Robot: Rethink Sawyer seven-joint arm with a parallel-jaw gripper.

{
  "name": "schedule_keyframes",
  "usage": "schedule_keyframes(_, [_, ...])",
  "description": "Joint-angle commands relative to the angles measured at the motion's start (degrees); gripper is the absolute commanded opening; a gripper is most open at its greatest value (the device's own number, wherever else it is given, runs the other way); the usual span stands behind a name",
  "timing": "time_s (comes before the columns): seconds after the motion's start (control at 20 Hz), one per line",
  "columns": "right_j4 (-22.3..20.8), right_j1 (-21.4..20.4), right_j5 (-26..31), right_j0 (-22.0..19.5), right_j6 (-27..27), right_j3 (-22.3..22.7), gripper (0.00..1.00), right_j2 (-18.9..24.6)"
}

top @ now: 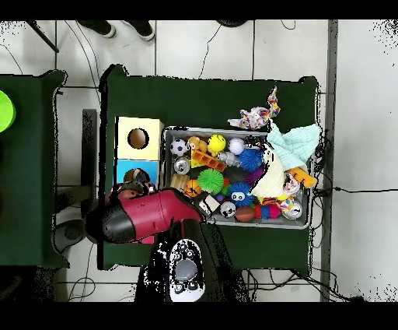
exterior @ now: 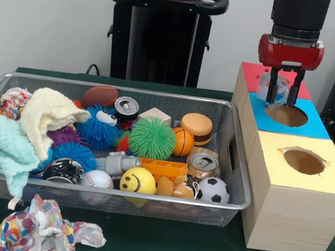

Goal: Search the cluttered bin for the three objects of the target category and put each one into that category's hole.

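You're looking at a green bench (exterior: 161, 245) that carries a wire bin (exterior: 235, 168) and, just beside it on the picture's right, a long wooden box (exterior: 284, 215) with three coloured top panels.

The box's near panel is yellow, with an open hole (exterior: 303, 161). The middle panel is blue, and its hole (exterior: 286, 115) is also open. The far panel is red and partly hidden behind the arm.

The arm (exterior: 297, 31) hangs over that far end, and in the overhead view it covers the red panel and part of the blue one. Its gripper (exterior: 281, 97) sits at the border of red and blue, fingers pinching a crumpled clear wrapper (exterior: 278, 84) just above the box top.

The bin is packed. At its left lie a mint cloth (exterior: 0, 150) and a cream cloth (exterior: 49, 113), one overlapping the other. In the middle you have a green spiky ball (exterior: 152, 138) and a blue fuzzy ball (exterior: 98, 129), with a can (exterior: 126, 107) standing behind them and a toy football (exterior: 99, 95) at the back wall.

Toward the right you can see a toy burger (exterior: 196, 127), a small basketball (exterior: 183, 141) and a second can (exterior: 203, 164). Along the front wall sit a baseball (exterior: 97, 180), a yellow smiley ball (exterior: 137, 181) and a soccer ball (exterior: 213, 190).

Outside the bin, at the front left on the bench, lies crumpled patterned paper (exterior: 42, 229).
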Motion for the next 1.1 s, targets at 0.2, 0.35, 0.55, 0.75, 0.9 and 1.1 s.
schedule_keyframes(0.2, [2.6,3.6,-1.2,0.6,10.1,3.9,0.00,0.0])
schedule_keyframes(0.35, [2.7,3.2,0.2,1.2,9.4,2.3,0.00,-0.3])
schedule_keyframes(0.55, [3.7,3.0,2.1,1.9,9.4,1.0,0.00,-0.1])
schedule_keyframes(0.75, [4.8,3.7,1.9,2.9,10.0,0.1,0.00,-0.3])
schedule_keyframes(0.9, [5.3,4.3,1.6,3.2,9.5,-0.3,0.00,-0.4])
schedule_keyframes(1.1, [5.8,5.3,1.7,3.6,9.0,-1.3,0.00,-0.5])
